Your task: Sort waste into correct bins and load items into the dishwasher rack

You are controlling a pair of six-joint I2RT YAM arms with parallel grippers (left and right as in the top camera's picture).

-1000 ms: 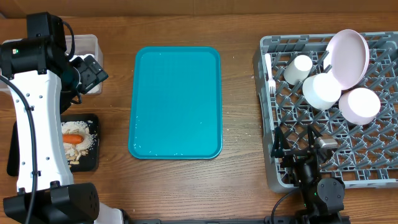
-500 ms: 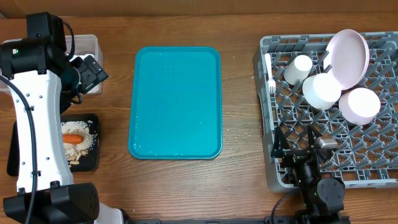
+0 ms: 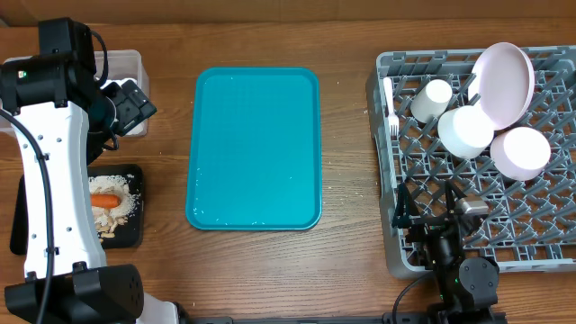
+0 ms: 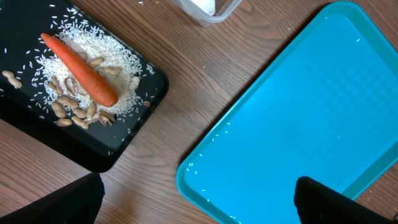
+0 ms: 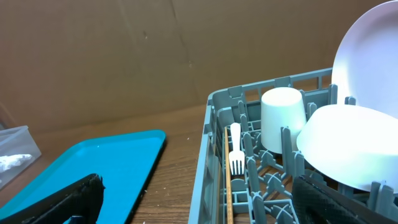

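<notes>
Both claws hung released, gripping nothing: the left claw [image 4: 198,190] over the counter's left side, the right claw [image 5: 196,186] at the near edge of the dishwasher rack [image 3: 387,180]. The carrot [image 4: 79,70] lay in the black tray [image 4: 134,134] by the counter's left edge, the clear tub [image 3: 130,63] toward the far-left corner. The plate [image 3: 504,81], two bowls [image 3: 465,132], cup [image 3: 432,99] and fork [image 3: 391,108] sat in the rack at the right edge.

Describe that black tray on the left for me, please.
The black tray is shallow, rectangular with rounded corners, and looks like matte plastic. It lies flat on the wooden table, beside the teal tray without touching it. In it an orange carrot lies on white rice among peanuts.
</notes>
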